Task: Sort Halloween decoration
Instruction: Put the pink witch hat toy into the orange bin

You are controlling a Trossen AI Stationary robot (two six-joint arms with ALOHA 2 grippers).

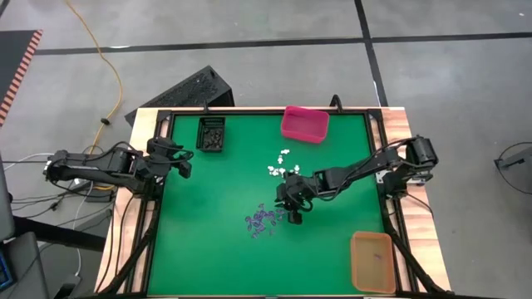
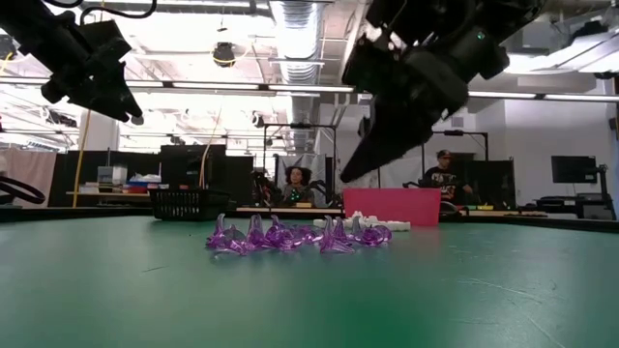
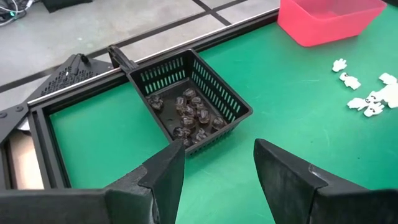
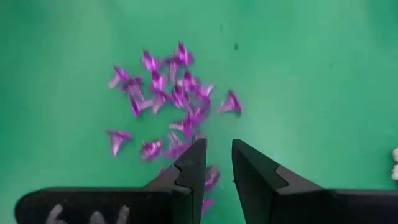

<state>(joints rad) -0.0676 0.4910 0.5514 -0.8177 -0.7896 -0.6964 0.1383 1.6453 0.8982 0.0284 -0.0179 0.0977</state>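
Observation:
Purple trinkets (image 1: 262, 222) lie heaped on the green mat, also in the low view (image 2: 290, 235) and the right wrist view (image 4: 168, 99). White trinkets (image 1: 281, 162) lie scattered farther back (image 3: 367, 99). Black trinkets (image 3: 189, 115) sit inside the black mesh bin (image 1: 211, 133). My right gripper (image 1: 293, 216) hangs above the mat just right of the purple heap (image 4: 217, 155), pointing down, its fingers a narrow gap apart with nothing between them (image 2: 350, 177). My left gripper (image 1: 184, 166) (image 3: 217, 162) hovers open near the left edge, short of the black bin.
A pink bin (image 1: 304, 123) stands at the far edge and shows behind the heap in the low view (image 2: 392, 206). An orange bin (image 1: 371, 262) sits at the near right corner. A black frame (image 1: 162, 208) borders the mat. People sit in the room behind.

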